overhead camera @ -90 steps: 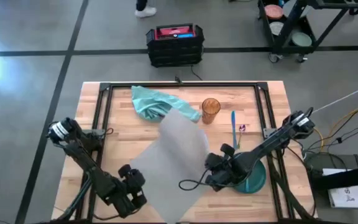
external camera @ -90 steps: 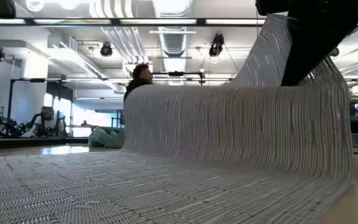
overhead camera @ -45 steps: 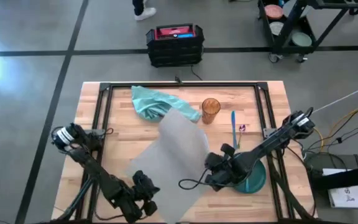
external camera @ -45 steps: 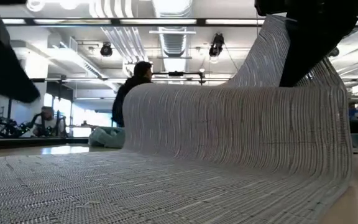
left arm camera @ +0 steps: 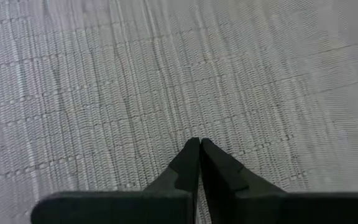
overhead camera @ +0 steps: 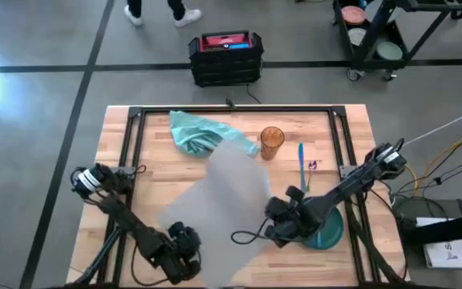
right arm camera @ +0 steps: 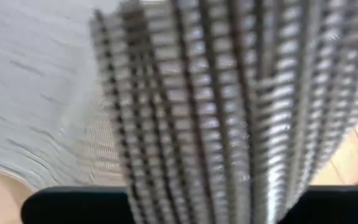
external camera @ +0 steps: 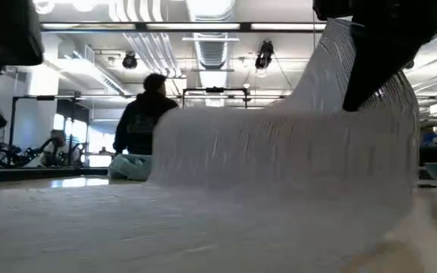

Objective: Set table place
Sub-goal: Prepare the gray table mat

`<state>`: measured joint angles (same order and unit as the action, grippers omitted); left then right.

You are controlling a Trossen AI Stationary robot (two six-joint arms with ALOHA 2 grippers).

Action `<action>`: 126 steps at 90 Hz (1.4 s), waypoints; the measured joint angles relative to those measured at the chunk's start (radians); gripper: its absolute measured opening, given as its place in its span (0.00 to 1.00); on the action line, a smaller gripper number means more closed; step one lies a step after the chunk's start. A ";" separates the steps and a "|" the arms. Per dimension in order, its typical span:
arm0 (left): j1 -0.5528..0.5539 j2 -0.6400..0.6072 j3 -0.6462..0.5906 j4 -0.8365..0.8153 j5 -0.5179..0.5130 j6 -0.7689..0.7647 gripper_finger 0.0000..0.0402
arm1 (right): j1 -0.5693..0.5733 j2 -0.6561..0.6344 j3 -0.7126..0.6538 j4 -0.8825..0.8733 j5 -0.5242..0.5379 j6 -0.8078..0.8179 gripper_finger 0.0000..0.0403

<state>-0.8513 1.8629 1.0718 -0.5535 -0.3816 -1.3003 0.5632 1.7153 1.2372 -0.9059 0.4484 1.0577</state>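
Grey placemat [overhead camera: 215, 205] edge lifted, pinched by right pincer [overhead camera: 273, 227]; left pincer [left arm camera: 199, 152] closed, empty

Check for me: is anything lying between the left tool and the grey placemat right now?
Nothing visible. The left tool, fingers together, sits directly over the placemat weave near its front-left corner. The right tool holds the mat's right edge lifted.
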 joint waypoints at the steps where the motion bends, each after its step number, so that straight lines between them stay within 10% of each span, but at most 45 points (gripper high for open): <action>1: -0.001 -0.002 0.000 -0.019 0.004 -0.001 0.00 | 0.001 0.000 -0.002 0.000 -0.003 0.003 0.00; 32: -0.007 -0.069 -0.009 -0.364 0.005 -0.076 0.00 | 0.040 0.000 -0.057 0.086 -0.081 0.112 0.00; 73: -0.020 -0.105 0.085 -0.342 -0.052 -0.077 0.00 | 0.041 -0.001 -0.142 0.308 -0.122 0.184 0.10; 126: -0.025 -0.097 0.064 -0.160 -0.079 -0.070 0.00 | 0.007 -0.012 0.086 0.003 -0.371 -0.315 0.46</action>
<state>-0.8764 1.7656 1.1362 -0.7133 -0.4605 -1.3705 0.5698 1.7031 1.3229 -0.9024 0.0776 0.7424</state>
